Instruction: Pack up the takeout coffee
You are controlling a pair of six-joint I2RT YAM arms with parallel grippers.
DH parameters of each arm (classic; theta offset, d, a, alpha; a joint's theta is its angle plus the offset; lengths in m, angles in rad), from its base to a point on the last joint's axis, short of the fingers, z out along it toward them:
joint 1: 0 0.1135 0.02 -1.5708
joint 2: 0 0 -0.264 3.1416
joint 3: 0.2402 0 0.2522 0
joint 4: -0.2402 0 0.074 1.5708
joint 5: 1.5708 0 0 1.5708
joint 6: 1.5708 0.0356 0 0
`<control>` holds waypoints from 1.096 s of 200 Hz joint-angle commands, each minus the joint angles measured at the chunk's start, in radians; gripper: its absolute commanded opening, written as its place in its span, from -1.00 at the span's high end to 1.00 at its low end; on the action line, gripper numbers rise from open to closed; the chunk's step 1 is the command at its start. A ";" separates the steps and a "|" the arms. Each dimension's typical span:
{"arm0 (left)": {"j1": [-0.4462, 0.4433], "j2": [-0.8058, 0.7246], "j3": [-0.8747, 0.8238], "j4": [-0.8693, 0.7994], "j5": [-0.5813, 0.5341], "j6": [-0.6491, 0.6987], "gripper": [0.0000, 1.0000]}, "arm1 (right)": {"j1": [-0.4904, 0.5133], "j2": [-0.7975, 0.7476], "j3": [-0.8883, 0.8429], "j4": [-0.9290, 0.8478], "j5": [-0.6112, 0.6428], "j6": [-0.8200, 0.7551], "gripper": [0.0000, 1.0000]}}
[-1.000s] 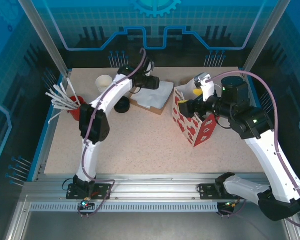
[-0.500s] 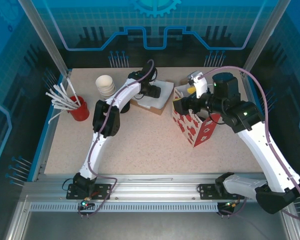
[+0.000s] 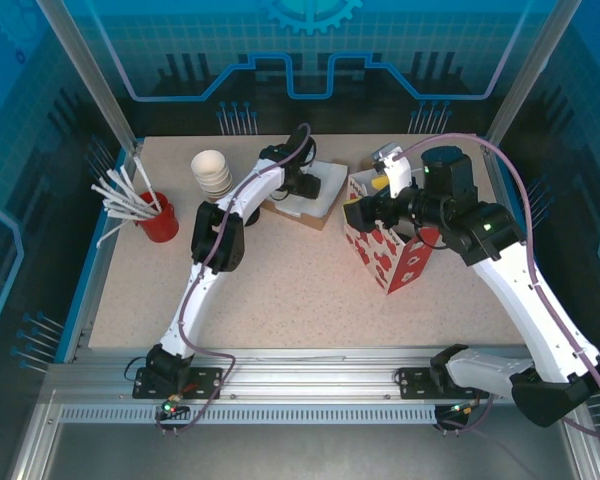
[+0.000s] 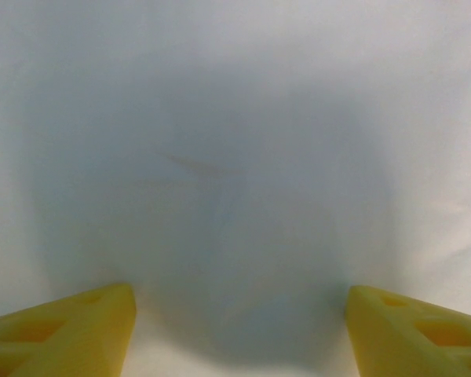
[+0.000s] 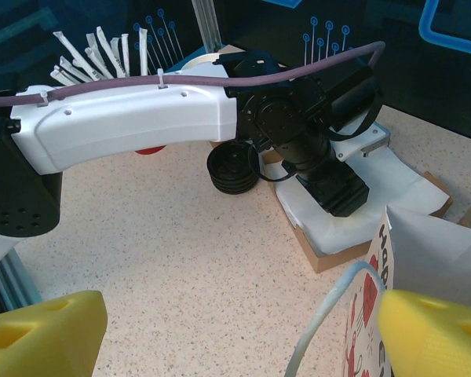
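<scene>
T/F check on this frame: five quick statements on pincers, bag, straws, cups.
1. The left pincer is shut. False: it is open, over white napkins.
2. The right pincer is open and empty. True.
3. The bag lies flat. False: it stands upright.
4. The straws stand in a red cup. True.
5. The cup stack sits at the table's right side. False: it is at the back left, near the red cup.
</scene>
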 commanded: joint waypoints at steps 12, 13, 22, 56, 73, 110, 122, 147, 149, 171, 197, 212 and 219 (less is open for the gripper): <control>0.004 0.030 0.045 -0.034 0.009 0.021 -0.26 | 0.019 0.003 -0.008 0.018 -0.013 0.013 -0.81; 0.005 0.030 0.045 -0.033 0.009 0.021 -0.25 | 0.019 0.003 -0.009 0.018 -0.013 0.013 -0.81; 0.004 0.030 0.046 -0.034 0.011 0.019 -0.19 | 0.020 0.003 -0.010 0.018 -0.014 0.014 -0.81; 0.004 0.030 0.050 -0.040 0.021 0.019 0.09 | 0.026 0.002 -0.015 0.014 -0.008 0.012 -0.81; 0.006 0.031 0.050 -0.049 0.021 0.021 0.23 | 0.027 0.003 -0.014 0.013 -0.008 0.011 -0.81; 0.014 0.036 0.062 -0.074 0.028 0.028 0.52 | 0.030 0.002 -0.011 0.007 -0.008 0.012 -0.81; 0.015 0.034 0.067 -0.080 0.032 0.029 0.62 | 0.030 0.000 -0.010 0.007 -0.009 0.011 -0.81; 0.016 0.027 0.096 -0.091 0.035 0.031 0.78 | 0.033 -0.002 -0.010 0.002 -0.008 0.012 -0.81; 0.016 0.025 0.098 -0.092 0.035 0.031 0.80 | 0.033 -0.003 -0.009 0.002 -0.008 0.011 -0.81; 0.018 -0.002 0.106 -0.083 0.032 0.028 0.89 | 0.033 -0.006 -0.005 -0.003 -0.002 0.011 -0.81; 0.018 -0.052 0.106 -0.070 0.030 0.027 0.98 | 0.034 -0.005 0.001 -0.008 0.000 0.011 -0.81; 0.021 -0.082 0.105 -0.068 0.027 0.026 1.00 | 0.035 -0.005 0.009 -0.012 0.000 0.009 -0.81; 0.023 -0.097 0.104 -0.068 0.025 0.024 1.00 | 0.037 -0.006 0.013 -0.014 0.002 0.009 -0.81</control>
